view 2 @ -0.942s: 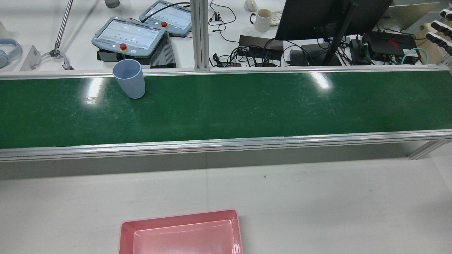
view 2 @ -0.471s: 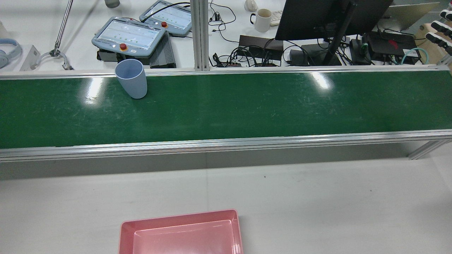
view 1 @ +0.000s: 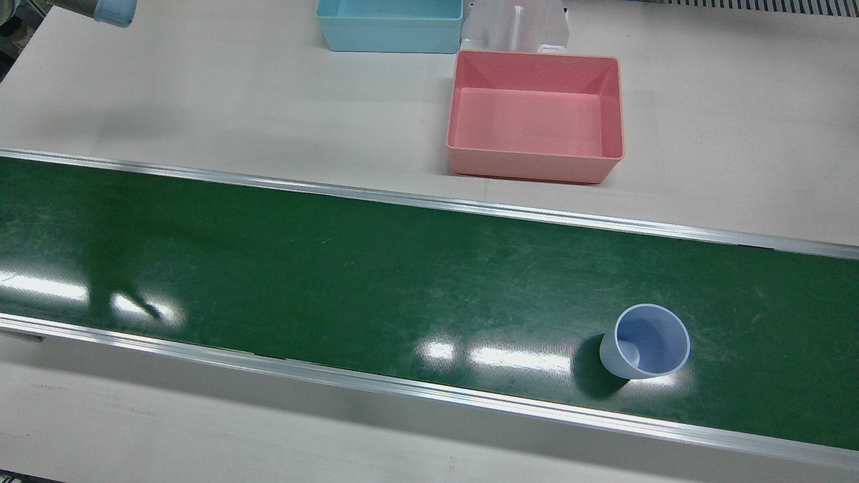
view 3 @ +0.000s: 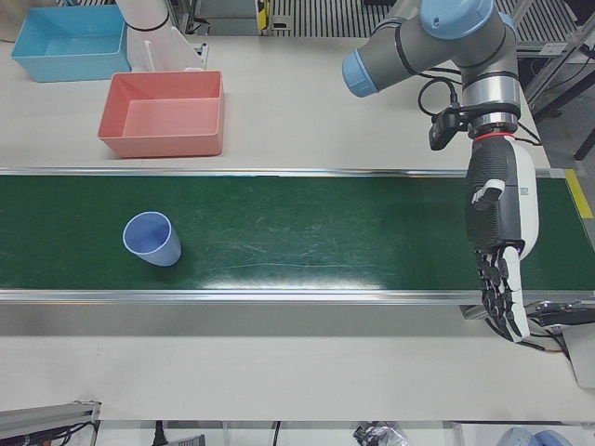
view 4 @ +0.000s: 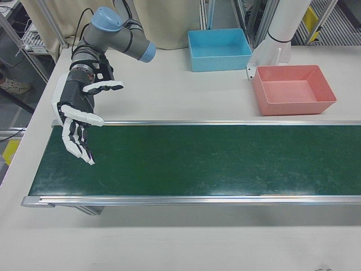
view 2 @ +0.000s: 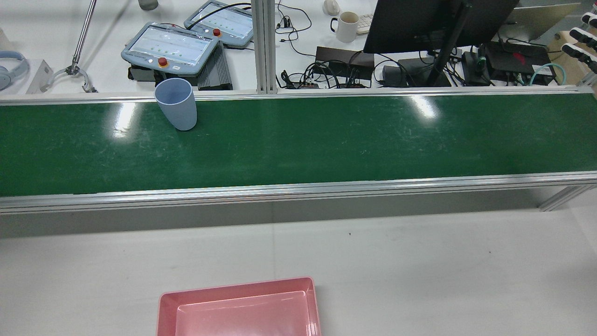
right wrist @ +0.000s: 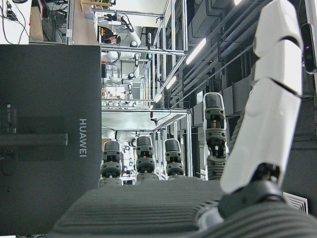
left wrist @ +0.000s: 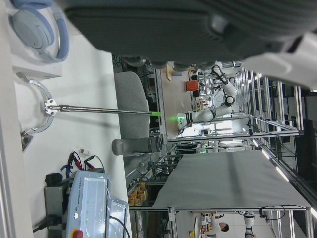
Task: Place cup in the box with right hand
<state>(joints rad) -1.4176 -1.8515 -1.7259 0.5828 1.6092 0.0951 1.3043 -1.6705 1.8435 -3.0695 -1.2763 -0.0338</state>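
Note:
A light blue cup (view 1: 644,342) stands upright on the green conveyor belt (view 1: 335,268), near its operators' edge and on the left arm's half; it also shows as the cup (view 2: 176,103) and the cup (view 3: 152,239). The pink box (view 1: 530,164) is empty and sits on the white table on the robot's side of the belt, seen too as the box (view 2: 233,287) and the box (view 4: 293,107). My right hand (view 4: 79,116) hangs open over the far end of the belt, well away from the cup. My left hand (view 3: 500,232) is open at the opposite end, fingers pointing nearly level.
A light blue box (view 1: 389,41) stands behind the pink one, beside a white pedestal (view 4: 276,39). Beyond the belt are teach pendants (view 2: 170,46), a monitor (view 2: 419,23), cables and a white mug (view 2: 347,25). Aluminium rails (view 1: 429,201) border the belt.
The cup has shifted slightly to the right in the rear view, carried along the belt. No arm or hand enters that view's middle.

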